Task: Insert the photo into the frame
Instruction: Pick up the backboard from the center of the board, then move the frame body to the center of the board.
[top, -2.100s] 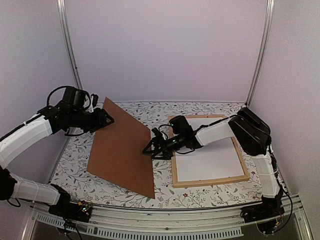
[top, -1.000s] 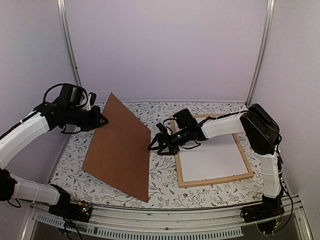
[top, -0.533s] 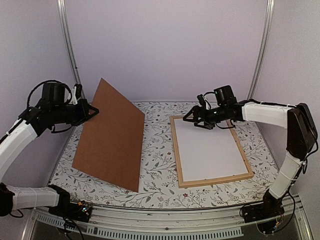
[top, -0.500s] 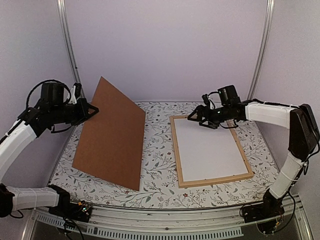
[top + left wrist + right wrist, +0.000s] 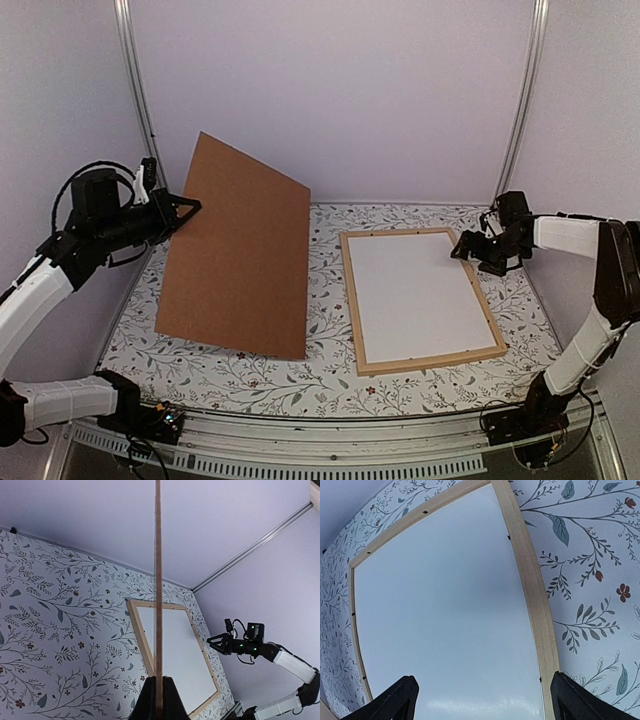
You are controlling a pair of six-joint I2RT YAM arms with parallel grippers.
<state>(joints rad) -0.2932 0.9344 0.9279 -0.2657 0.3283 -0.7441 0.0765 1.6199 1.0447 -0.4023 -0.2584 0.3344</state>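
Thin rectangular photo [image 5: 420,295], white back up, lies in the large light-wood frame [image 5: 352,300].
The frame lies flat near the table's right edge. The right gripper [image 5: 463,250], jaws apart and empty, has drawn back to that edge. The left gripper [image 5: 190,207], jaws clamped on the plain brown backing board [image 5: 240,260], has tipped it steeper. Floral-patterned table [image 5: 330,390], lilac walls [image 5: 330,90].

Photo [image 5: 420,298] seated in the frame [image 5: 430,361], white back up.
I see the light-wood frame flat at 3 o'clock in the top view, the photo filling it edge to edge.
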